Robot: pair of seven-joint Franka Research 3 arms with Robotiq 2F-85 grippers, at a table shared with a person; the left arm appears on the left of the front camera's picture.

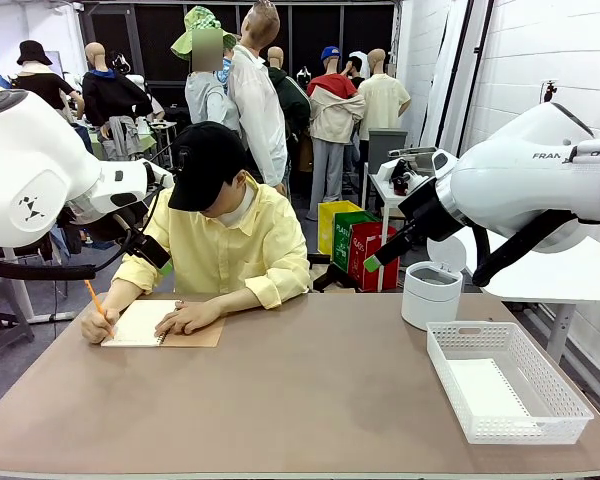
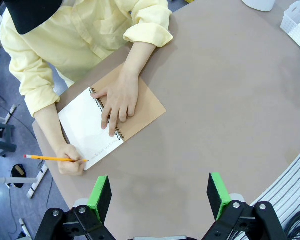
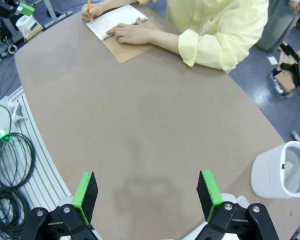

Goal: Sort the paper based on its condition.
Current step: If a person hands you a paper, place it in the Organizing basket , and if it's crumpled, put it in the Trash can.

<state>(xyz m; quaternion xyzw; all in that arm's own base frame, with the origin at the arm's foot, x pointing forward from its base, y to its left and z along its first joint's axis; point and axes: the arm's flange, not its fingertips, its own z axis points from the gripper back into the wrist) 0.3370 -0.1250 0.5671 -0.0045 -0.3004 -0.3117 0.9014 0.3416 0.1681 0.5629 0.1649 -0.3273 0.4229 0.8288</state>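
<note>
Left gripper (image 2: 160, 197) hangs above the table (image 2: 225, 110) with its fingers spread wide and nothing between the green pads. Straight ahead of it, a little toward its left finger, lies an open notebook (image 2: 85, 125) with its brown cover (image 2: 149, 107) folded out. A person leans over it. One hand (image 2: 121, 100) lies flat across the spiral, and the other hand (image 2: 70, 165) holds a pencil (image 2: 50, 158) with its tip on the white page, nearest the left finger. Far ahead of the right finger, at the picture's top corner, sit a white bin (image 2: 262, 4) and the edge of a basket (image 2: 297, 22).

Right gripper (image 3: 146, 195) is also spread wide and holds nothing, with bare tabletop below its pads. The bin (image 3: 281, 172) stands just off its right finger, and the notebook (image 3: 121, 15) lies far ahead, beyond its left finger.

In the front view the right gripper (image 1: 372, 263) is raised off the table. The bin (image 1: 431, 293) stands just below it, and the basket (image 1: 447, 377) sits farther toward the robot's side. A sheet of paper (image 1: 487, 388) lies flat in the basket, well apart from both grippers.
</note>
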